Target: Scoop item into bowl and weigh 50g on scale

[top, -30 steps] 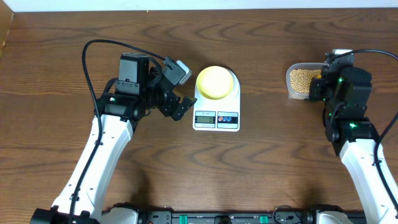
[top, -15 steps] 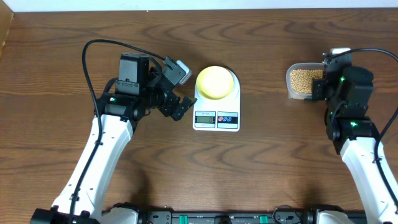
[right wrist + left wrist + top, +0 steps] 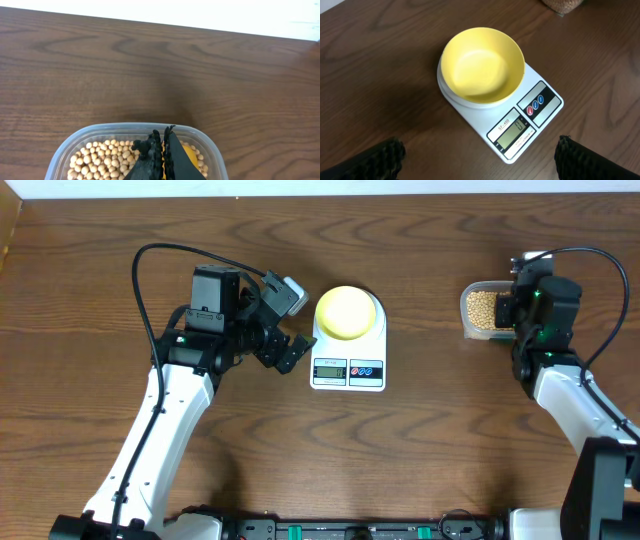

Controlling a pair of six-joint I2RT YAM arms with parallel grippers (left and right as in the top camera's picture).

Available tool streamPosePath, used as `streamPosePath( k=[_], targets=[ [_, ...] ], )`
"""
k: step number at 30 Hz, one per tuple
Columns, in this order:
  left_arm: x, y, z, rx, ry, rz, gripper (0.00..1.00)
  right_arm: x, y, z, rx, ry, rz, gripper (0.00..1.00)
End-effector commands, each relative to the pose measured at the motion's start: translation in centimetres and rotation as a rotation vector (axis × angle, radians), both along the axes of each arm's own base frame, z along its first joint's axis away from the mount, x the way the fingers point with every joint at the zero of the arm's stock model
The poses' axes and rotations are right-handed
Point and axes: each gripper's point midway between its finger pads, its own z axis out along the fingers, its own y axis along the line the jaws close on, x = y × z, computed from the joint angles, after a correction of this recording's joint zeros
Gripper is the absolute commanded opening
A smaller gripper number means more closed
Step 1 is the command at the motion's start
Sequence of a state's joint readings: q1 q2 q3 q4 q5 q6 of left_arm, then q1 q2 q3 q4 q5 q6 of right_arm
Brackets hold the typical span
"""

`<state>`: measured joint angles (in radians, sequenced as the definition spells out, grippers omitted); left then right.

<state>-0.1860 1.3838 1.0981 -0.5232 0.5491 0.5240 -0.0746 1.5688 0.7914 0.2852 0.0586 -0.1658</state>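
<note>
**Bowl (image 3: pixel 482 65) bare on the scale (image 3: pixel 348 370), beans (image 3: pixel 105 155) in their tub**

The brown wooden table (image 3: pixel 420 450) fills the overhead view. Over its 9 o'clock half, the left arm (image 3: pixel 170 410) reaches up from the 7 o'clock corner. The right arm (image 3: pixel 580 405) reaches up along the 3 o'clock edge.

The scale, white and rectangular, sits just toward 12 o'clock from the table's middle. Its grey display and buttons are on its 6 o'clock edge.

A clear plastic container (image 3: pixel 470 310) with rounded corners stands well apart from the scale, at 3 o'clock of it. It is near the table's 2 o'clock region.

The bowl is round and pale yellow, and it rests upright on the scale's platform at the 12 o'clock end. Nothing is inside it.

The left gripper (image 3: pixel 283 328) hangs just beside the scale at its 9 o'clock. Its jaws are spread wide and released, and they touch nothing.

The right gripper (image 3: pixel 163 145) is at the container's 3 o'clock side. Its fingers are clenched together, tips in the air above the beans.

A yellow piece (image 3: pixel 189 156) shows in the container, below the fingers. Whether it is pinched between them cannot be told.

The beans are small, round and tan. All of them lie inside the container.
</note>
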Motion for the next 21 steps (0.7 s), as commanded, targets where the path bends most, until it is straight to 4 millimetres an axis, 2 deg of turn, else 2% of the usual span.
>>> streamPosePath(
  k=[1, 15, 21],
  targets=[
    [-0.3, -0.1, 0.2, -0.015, 0.001, -0.004, 0.98, 0.3, -0.3, -1.2, 0.025, 0.025, -0.02, 0.01],
    [-0.3, -0.1, 0.2, -0.015, 0.001, -0.004, 0.98, -1.1, 4.5, -3.9, 0.267, 0.143, 0.155, 0.01],
    [-0.3, -0.1, 0.2, -0.015, 0.001, -0.004, 0.98, -1.5, 4.5, -4.4, 0.296, 0.17, 0.141, 0.01]
  ],
)
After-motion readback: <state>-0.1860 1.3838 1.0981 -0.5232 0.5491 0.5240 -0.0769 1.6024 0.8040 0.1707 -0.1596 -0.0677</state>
